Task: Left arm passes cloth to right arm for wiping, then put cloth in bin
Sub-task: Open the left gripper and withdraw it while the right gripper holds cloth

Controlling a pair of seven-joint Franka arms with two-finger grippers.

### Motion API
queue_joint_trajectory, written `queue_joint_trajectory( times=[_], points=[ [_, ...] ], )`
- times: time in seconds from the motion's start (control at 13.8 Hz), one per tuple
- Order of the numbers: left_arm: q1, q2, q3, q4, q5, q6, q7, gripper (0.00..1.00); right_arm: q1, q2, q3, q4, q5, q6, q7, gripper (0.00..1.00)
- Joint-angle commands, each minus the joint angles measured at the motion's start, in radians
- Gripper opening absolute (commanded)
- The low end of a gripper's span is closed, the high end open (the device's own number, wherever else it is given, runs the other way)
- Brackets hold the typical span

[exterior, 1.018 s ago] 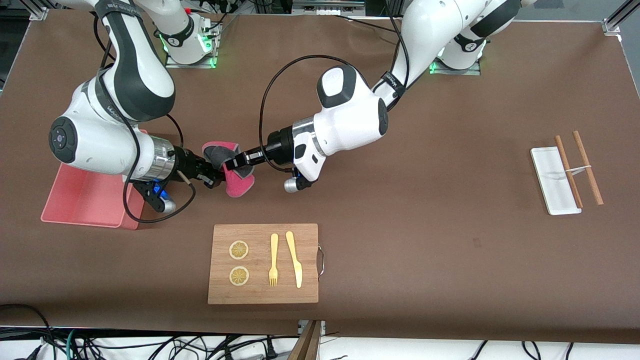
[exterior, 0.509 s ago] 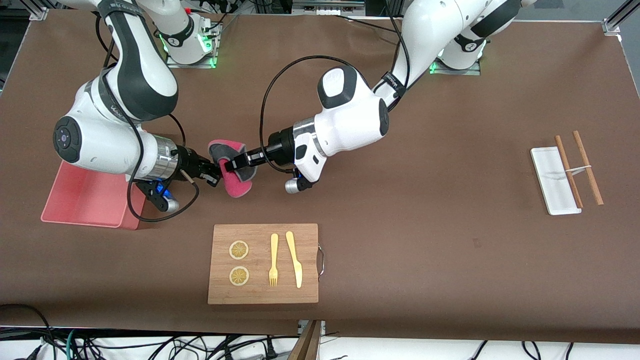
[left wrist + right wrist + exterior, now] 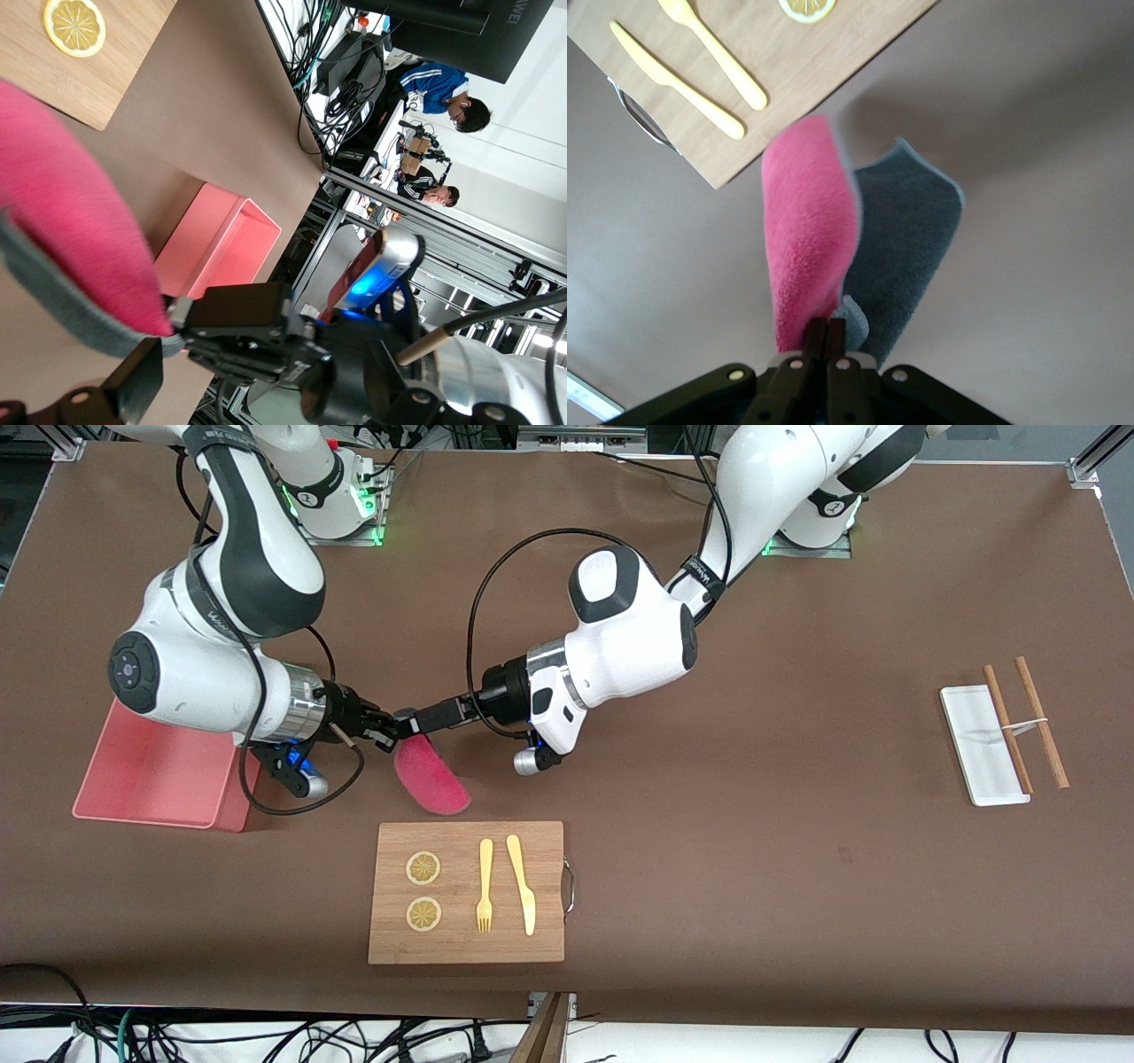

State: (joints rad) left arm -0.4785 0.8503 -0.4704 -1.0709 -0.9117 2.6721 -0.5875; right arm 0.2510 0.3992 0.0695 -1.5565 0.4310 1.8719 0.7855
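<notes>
The cloth hangs pink face out from my right gripper, over the bare table between the bin and the cutting board. In the right wrist view the right gripper is shut on a corner of the cloth; its pink and dark grey faces droop apart. My left gripper is right against the right one, open and holding nothing. In the left wrist view the left gripper has its fingers spread either side of the right hand. The cloth and the pink bin also show there.
A wooden cutting board with two lemon slices, a yellow fork and a yellow knife lies nearer the front camera than the cloth. Toward the left arm's end of the table a small white tray carries two brown chopsticks.
My left gripper has opened and let go of the cloth. The cloth has dropped out of its bunch and now hangs from the shut right gripper. Both hands shifted slightly toward the left arm's end.
</notes>
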Motion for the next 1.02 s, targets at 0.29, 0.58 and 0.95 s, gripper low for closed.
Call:
queue_joint_trajectory(
  times=[0.29, 0.58, 0.95],
  points=[
    [0.099, -0.028, 0.000, 0.009, -0.007, -0.023, 0.001, 1.00, 0.067, 0.049, -0.004, -0.002, 0.021, -0.007, 0.017, 0.00],
    [0.225, -0.218, -0.001, -0.142, 0.019, -0.205, 0.001, 1.00, 0.093, 0.075, -0.004, -0.002, 0.021, -0.007, 0.017, 0.00],
    [0.441, -0.481, -0.002, -0.410, 0.050, -0.460, 0.134, 1.00, 0.137, 0.107, -0.002, -0.002, 0.023, -0.007, 0.017, 0.00]
  ],
)
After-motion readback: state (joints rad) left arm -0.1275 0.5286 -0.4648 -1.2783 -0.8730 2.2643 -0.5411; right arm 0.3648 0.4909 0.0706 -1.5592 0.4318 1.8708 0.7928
